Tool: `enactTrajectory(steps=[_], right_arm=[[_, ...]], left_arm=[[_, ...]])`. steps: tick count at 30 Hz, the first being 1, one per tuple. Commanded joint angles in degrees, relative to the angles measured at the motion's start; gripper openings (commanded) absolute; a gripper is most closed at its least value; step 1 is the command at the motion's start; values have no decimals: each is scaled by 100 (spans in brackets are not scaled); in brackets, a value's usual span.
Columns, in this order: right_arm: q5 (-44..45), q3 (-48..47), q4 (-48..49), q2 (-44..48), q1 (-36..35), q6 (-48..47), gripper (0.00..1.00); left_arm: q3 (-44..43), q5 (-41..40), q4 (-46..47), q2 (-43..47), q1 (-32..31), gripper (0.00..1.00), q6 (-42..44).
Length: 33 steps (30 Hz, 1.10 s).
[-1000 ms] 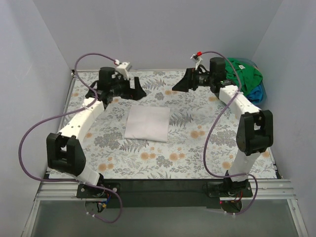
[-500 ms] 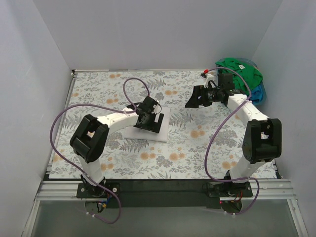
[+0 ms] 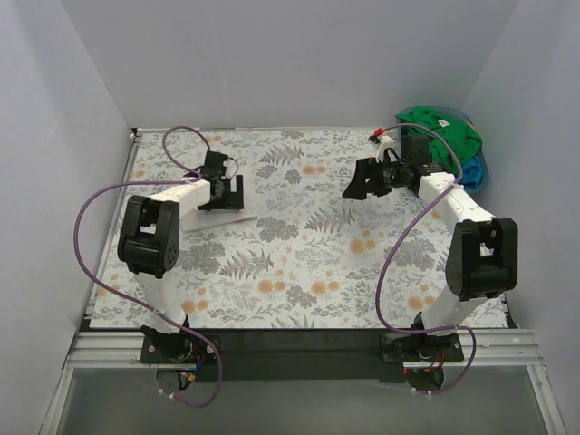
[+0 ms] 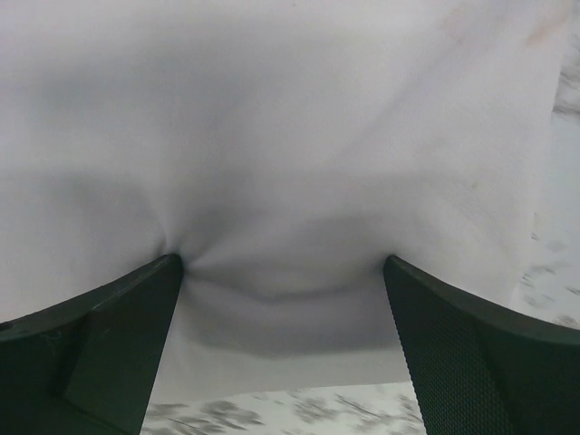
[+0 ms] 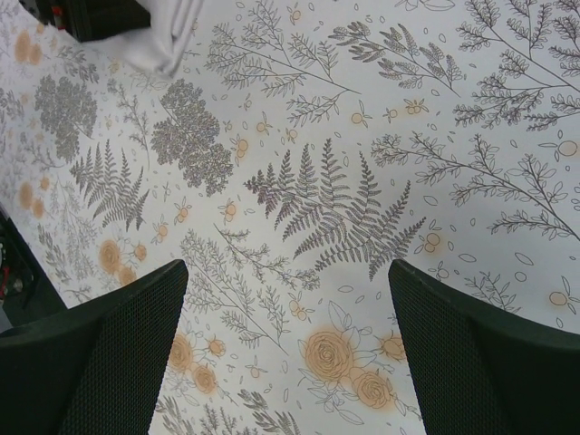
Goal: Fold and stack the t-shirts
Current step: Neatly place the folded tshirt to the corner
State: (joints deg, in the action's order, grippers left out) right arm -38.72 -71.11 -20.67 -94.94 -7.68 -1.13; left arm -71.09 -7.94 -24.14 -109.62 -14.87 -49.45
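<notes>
ok so left gripper [image 4: 281, 263] planted on white t-shirt [image 4: 272, 136]; fingers spread wide, tips pushing into fabric so it puckers between them, nothing pinched; folded shirt lies far-left on floral table cloth [image 5: 317, 199], partly hidden under that gripper in top view; right gripper [image 3: 361, 181] hangs over bare cloth on far-right side, fingers wide apart, holding nothing; green t-shirt [image 3: 444, 131] bunched in far right corner, blue t-shirt [image 3: 475, 170] poking out beside it, touching; both well apart from white one
</notes>
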Motion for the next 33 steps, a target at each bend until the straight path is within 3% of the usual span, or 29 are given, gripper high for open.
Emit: enactTrajectory(steps=[1, 4, 7, 13, 19, 24, 28, 33], right_arm=[[-57, -131, -34, 19, 56, -125, 98], [-74, -149, -69, -25, 74, -133, 98], [-92, -157, -87, -42, 74, -151, 98], [-101, -228, -139, -95, 74, -142, 98], [-74, -333, -245, -104, 74, -160, 98], [-74, -360, -289, -43, 83, -169, 98], [-92, -377, -298, 45, 74, -177, 98], [-171, -395, -289, 45, 74, -134, 98]], left_arm=[[263, -68, -478, -647, 782, 96, 892], [8, 608, -469, -788, 1756, 98, 1709], [-317, 786, -451, -964, 2198, 98, 2342], [-1301, 1127, -916, -1649, 2734, 98, 2949], [-1425, 1260, -908, -1747, 2823, 98, 3547], [-1697, 1321, -1065, -1729, 2946, 98, 3557], [-1978, 1681, -1198, -1177, 2973, 98, 3373], [-2752, 2024, -1987, -527, 2973, 98, 2521]])
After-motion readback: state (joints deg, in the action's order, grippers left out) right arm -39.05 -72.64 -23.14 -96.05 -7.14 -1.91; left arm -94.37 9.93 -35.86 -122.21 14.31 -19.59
